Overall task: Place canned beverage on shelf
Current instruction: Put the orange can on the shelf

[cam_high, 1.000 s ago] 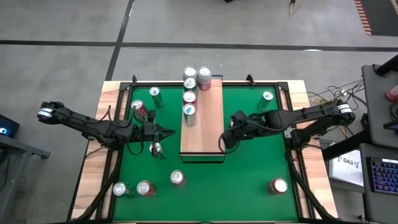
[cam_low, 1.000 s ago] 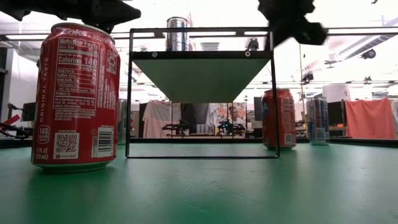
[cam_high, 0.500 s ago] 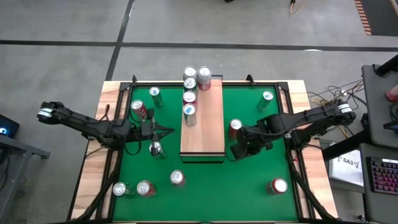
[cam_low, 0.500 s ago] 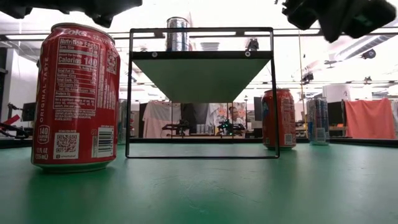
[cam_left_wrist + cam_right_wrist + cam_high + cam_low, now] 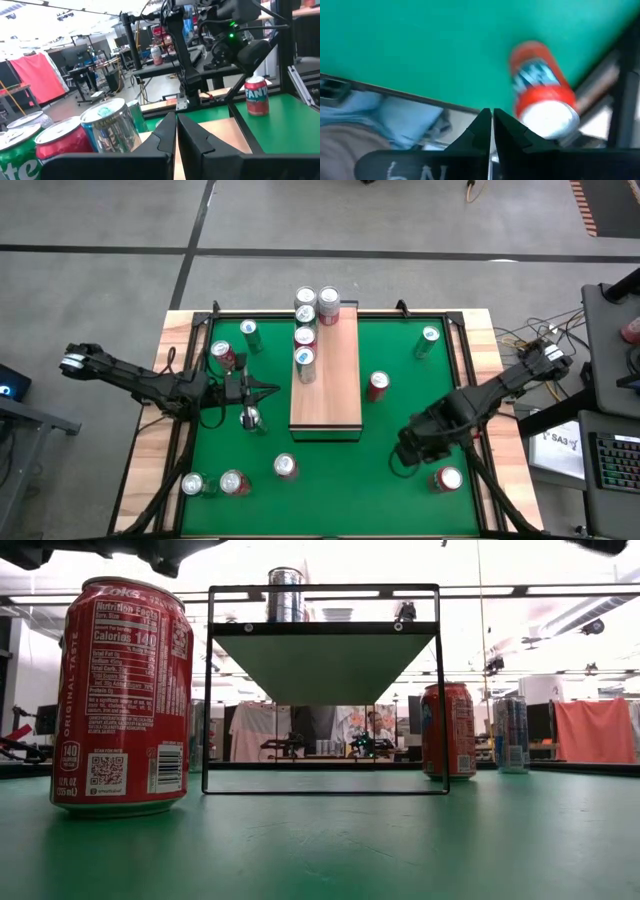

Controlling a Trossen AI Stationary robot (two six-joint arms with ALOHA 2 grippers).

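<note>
The shelf (image 5: 338, 385) is a pale wooden board on a low dark frame, standing mid-table. Several cans (image 5: 305, 338) stand in a row on its far left part. My left gripper (image 5: 272, 391) hovers shut and holding nothing, just left of the shelf, pointing level at it (image 5: 176, 125). My right gripper (image 5: 402, 458) is shut and holding nothing above the green surface, near the near right corner. It tips downward beside a red can with a white top (image 5: 447, 478), which also shows in the right wrist view (image 5: 542, 95). Another red can (image 5: 377, 385) stands right of the shelf.
Loose cans stand on the green surface: three by the near left corner (image 5: 235, 482), more left of the shelf (image 5: 226, 357), and one at the far right (image 5: 430, 337). A silver-topped can (image 5: 252, 418) sits close under my left gripper. A pale wooden rim (image 5: 150, 450) borders the table.
My right gripper has swung from the shelf's right edge toward the table's near right corner and the red can there, tipping down and rolling as it went, shut throughout. It has left the low view's upper right. My left gripper stays in place.
</note>
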